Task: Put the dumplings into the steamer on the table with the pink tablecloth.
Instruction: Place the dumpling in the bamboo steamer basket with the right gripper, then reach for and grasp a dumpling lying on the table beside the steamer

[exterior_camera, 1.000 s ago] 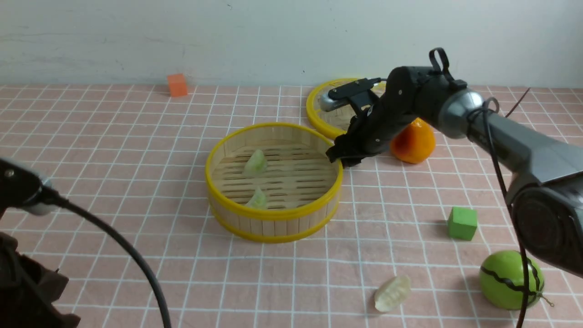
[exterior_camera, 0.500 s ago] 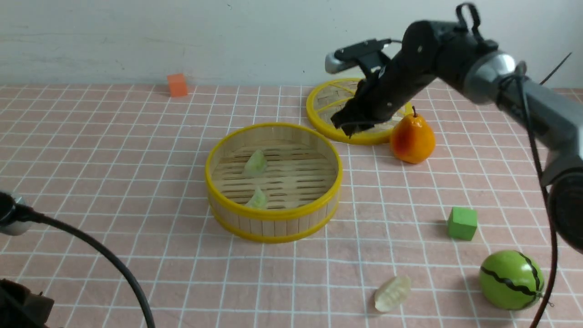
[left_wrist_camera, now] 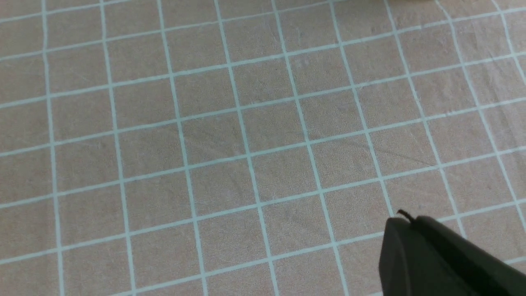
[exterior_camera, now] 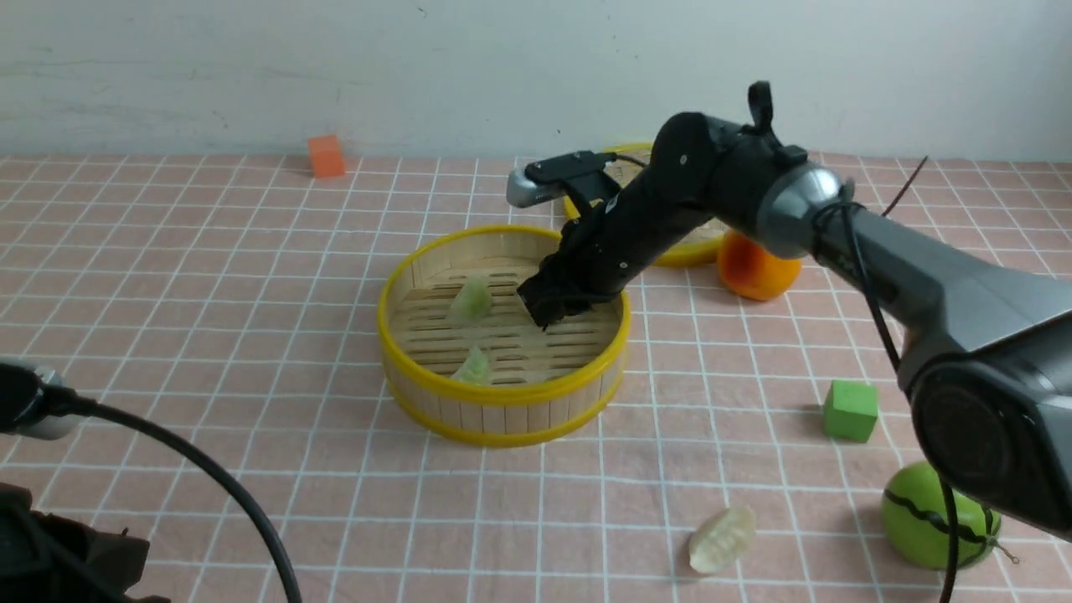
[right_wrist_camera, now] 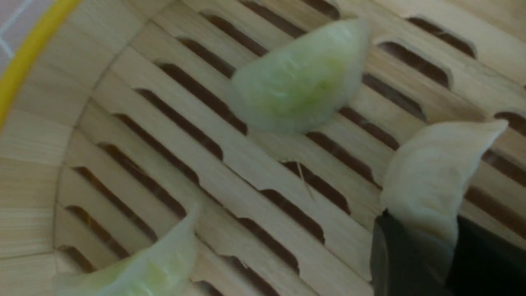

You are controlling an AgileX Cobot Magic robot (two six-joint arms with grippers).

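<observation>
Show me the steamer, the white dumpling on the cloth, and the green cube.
steamer [exterior_camera: 502, 413]: front view, near wall.
white dumpling [exterior_camera: 722, 538]: front view, its middle.
green cube [exterior_camera: 849, 410]: front view, front face.

Open cloth [exterior_camera: 209, 293] around whitish dumpling [exterior_camera: 722, 539], watermelon [exterior_camera: 930, 519] and green cube [exterior_camera: 849, 409] nearby right

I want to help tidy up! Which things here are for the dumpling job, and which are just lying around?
For the job: steamer, far green dumpling and near green dumpling inside it, held white dumpling in the right gripper, loose white dumpling on the pink tablecloth.

Just lying about: orange cube, green cube, pear, striped green ball, flat woven lid.
</observation>
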